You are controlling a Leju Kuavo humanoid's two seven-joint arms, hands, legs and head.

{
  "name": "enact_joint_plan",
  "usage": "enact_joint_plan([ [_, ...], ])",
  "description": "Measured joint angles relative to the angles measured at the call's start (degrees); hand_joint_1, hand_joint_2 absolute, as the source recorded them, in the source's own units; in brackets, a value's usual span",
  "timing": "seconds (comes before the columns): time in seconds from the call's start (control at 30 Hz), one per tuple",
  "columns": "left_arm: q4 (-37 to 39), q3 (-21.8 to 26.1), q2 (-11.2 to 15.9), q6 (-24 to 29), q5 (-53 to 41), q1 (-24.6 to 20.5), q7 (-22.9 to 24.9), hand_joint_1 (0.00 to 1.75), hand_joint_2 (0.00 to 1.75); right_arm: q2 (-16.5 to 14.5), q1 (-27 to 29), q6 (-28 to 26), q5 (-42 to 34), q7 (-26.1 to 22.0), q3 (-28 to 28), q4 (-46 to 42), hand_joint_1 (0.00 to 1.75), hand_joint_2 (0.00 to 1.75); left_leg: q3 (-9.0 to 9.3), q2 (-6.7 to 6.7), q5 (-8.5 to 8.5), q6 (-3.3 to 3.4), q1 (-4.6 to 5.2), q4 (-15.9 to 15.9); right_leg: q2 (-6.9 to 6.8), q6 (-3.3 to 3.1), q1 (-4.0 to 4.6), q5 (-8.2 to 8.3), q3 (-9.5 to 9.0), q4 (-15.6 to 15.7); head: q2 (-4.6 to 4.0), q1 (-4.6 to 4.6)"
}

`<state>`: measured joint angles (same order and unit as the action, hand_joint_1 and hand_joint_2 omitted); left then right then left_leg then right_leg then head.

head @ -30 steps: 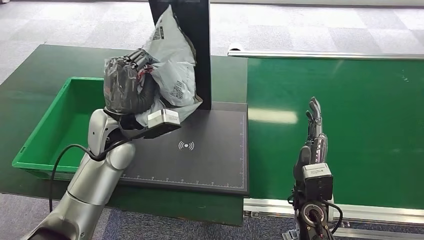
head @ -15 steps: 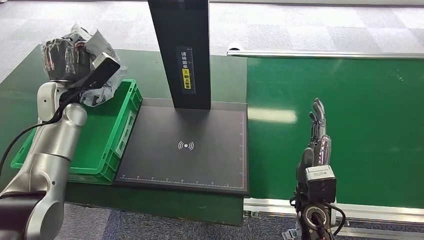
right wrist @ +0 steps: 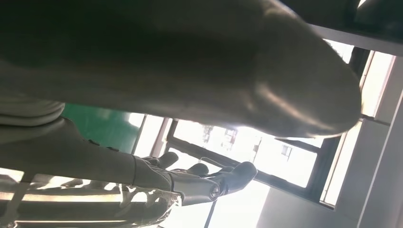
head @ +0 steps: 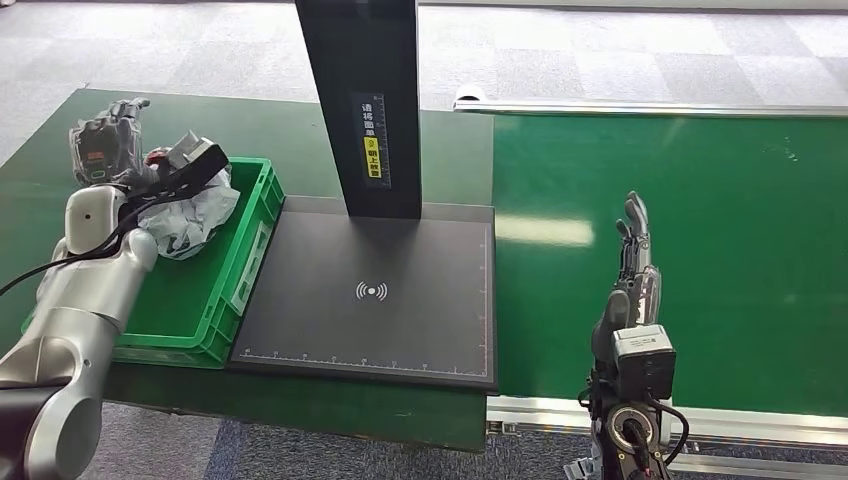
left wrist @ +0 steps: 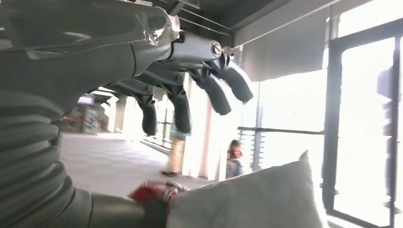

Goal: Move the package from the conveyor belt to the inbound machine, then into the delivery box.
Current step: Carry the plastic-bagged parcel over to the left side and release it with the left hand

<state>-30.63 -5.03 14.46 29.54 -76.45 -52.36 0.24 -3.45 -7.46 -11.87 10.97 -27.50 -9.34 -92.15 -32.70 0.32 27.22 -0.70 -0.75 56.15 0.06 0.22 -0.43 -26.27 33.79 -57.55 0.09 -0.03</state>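
The grey plastic package [head: 192, 216] lies crumpled in the far part of the green delivery box [head: 256, 248]. My left hand [head: 104, 140] hangs just above and to the left of it with nothing in it. In the left wrist view the fingers [left wrist: 216, 88] are spread apart above the package [left wrist: 256, 202]. My right hand [head: 636, 262] stands upright over the near edge of the green conveyor belt [head: 690, 190], fingers straight and holding nothing. The right wrist view shows those fingers [right wrist: 214, 183] stretched out.
The inbound machine's black scan plate [head: 370, 292] lies between the box and the belt, and its black post [head: 362, 100] rises at the back. The box stands on a dark green table [head: 300, 135]. Grey carpet floor lies beyond.
My left arm swung left from the machine's post to the box, carrying the package. It let go, and the package now lies in the box. My right hand barely moved.
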Motion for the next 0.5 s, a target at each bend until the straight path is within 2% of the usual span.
enact_joint_plan([
  [0.07,1.7,-0.7,0.9,-1.9,-3.3,0.0,4.0,0.00,1.75,0.1,0.0,-0.1,0.0,0.0,0.0,0.1,0.00,0.00,0.00,0.00,0.00,0.00,-0.01,0.0,0.00,0.00,0.01,0.00,0.01,0.0,0.00,0.01],
  [0.17,3.3,-1.3,1.8,-3.0,-5.0,0.0,6.2,0.00,1.75,0.2,0.0,-0.2,-0.1,0.0,0.0,0.1,0.00,0.00,-0.01,-0.01,0.00,0.00,0.00,0.0,0.00,0.00,0.00,0.00,0.00,0.0,0.00,0.01],
  [0.33,4.3,-2.0,3.0,-0.4,-6.6,0.7,9.0,0.00,1.75,0.4,0.0,-0.3,-0.1,0.0,0.0,0.7,0.00,0.00,-0.02,-0.01,0.00,0.00,0.00,0.0,-0.01,0.00,-0.01,0.00,0.00,0.0,0.00,0.01],
  [0.43,3.2,-1.3,2.9,3.7,-3.2,2.2,5.8,0.00,1.75,0.6,0.0,-0.5,-0.2,0.1,0.0,1.1,0.00,0.00,-0.01,-0.02,0.00,0.00,0.01,0.0,-0.01,0.00,-0.01,0.00,0.02,0.0,0.00,-0.01],
  [0.5,0.1,0.1,1.9,5.3,3.0,4.4,-0.2,0.00,1.75,0.6,0.2,-0.8,-0.2,0.2,0.0,1.2,0.00,0.00,0.00,-0.02,0.00,0.00,0.01,0.0,-0.01,0.00,-0.01,0.00,0.03,0.0,0.00,0.00],
])
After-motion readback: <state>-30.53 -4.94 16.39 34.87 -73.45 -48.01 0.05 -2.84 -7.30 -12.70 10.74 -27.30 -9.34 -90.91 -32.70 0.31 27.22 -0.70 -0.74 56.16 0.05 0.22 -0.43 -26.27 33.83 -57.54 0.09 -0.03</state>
